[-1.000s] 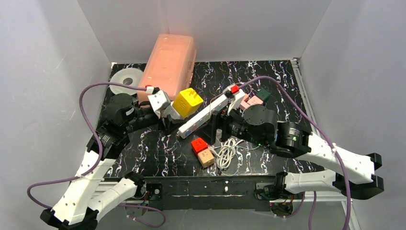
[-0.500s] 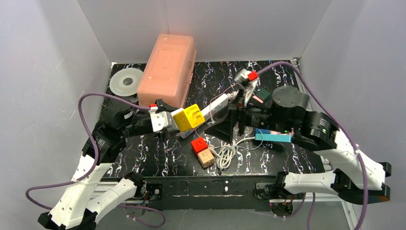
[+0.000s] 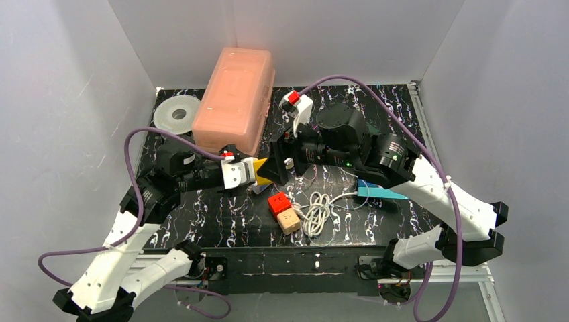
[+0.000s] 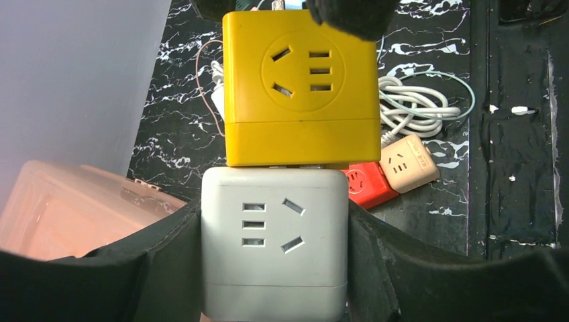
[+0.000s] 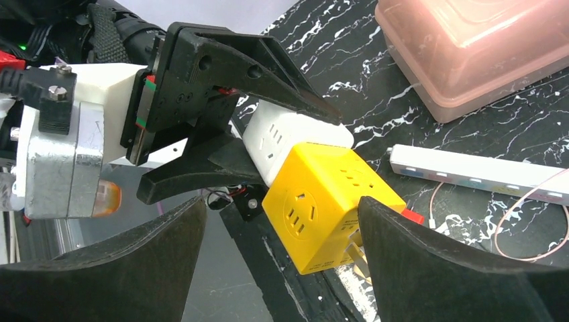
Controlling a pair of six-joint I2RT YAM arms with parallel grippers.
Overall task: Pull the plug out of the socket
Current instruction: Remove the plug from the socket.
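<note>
1. The left gripper has its jaws clamped on the sides of the white socket cube, held up off the black marbled desk
2. The yellow plug cube sits joined to the far face of the white socket cube, near the pink box
3. The right gripper has its jaws spread wide, one finger on either side of the yellow plug cube, gripping nothing
4. A red cube, a beige cube and a coiled white cable lie on the desk below

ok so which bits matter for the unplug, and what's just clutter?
In play: yellow cube, white cube, left gripper holding it, right gripper.
Clutter: pink box, clear reel, red cube, beige cube, white cable, power strip.
</note>
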